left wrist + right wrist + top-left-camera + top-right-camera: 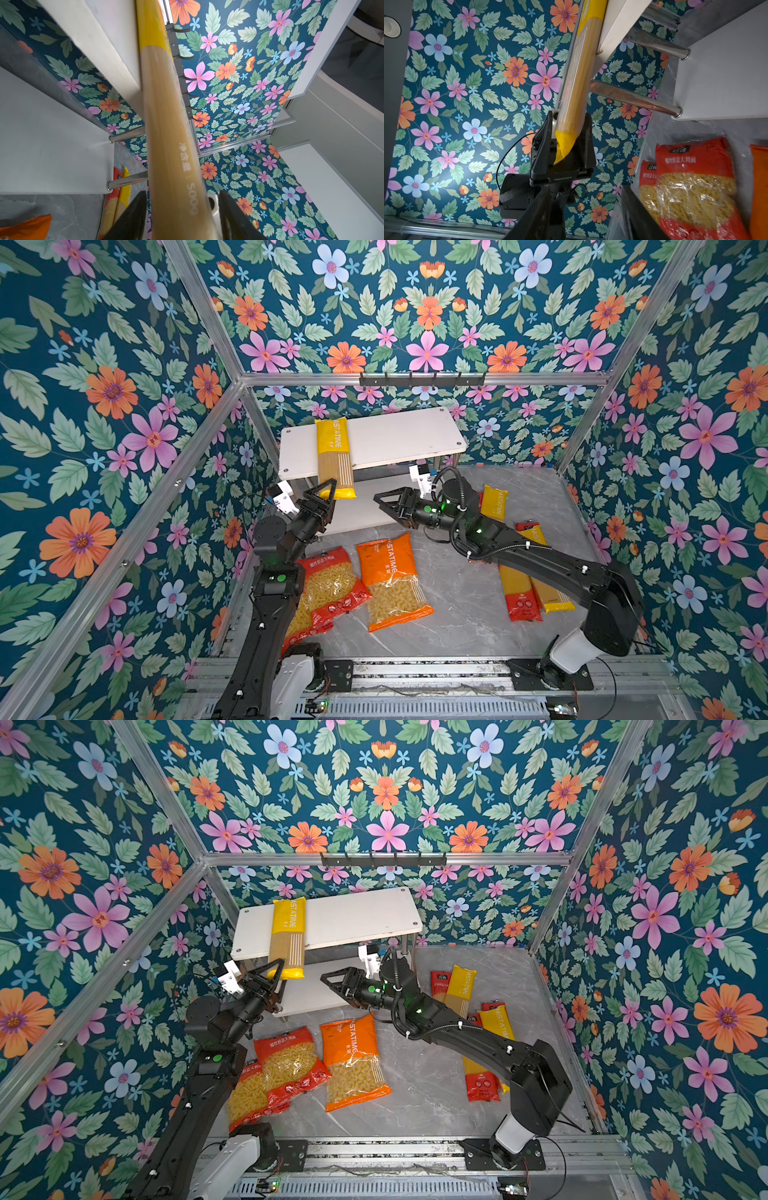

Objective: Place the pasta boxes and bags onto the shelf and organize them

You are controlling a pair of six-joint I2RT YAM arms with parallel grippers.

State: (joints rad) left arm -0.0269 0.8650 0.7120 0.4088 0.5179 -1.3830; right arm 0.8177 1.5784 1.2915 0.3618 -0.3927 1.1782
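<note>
Underneath both arms, inside flowered walls: grey marbled tabletop [465, 597]. At its back, beyond the left gripper [330, 491] and the right gripper [380, 502]: small two-tier shelf [395, 435] of white rectangular boards on shiny metal legs, with its lower board in sight between the two grippers in both top views.

Down on the tabletop, nearer the robot than the right gripper: short orange plastic pack of curly pasta [390, 576], lying flat. Just left of it, below and behind the left gripper: short red plastic pack of curly pasta [328, 585], overlapping a second short red pack [245, 1094] (mostly hidden under the left arm).

Across the shelf's upper board, near its left end: long yellow plastic spaghetti pack [334, 448], overhanging the front edge, with its near end between the left gripper's jaws. Right of the right gripper, beside its wrist: another long yellow spaghetti pack [461, 986], partly over a long red spaghetti pack [440, 982]. Nearer the robot than that gripper, largely covered by the right arm: a red-ended long pack [524, 605] and a yellow-ended long pack [555, 599], side by side.

Left gripper: jaws apart, one on each side of the overhanging pack's end, with a slit of gap beside one finger [230, 212] in the left wrist view. Right gripper: jaws apart and empty, pointing toward the left gripper.
</note>
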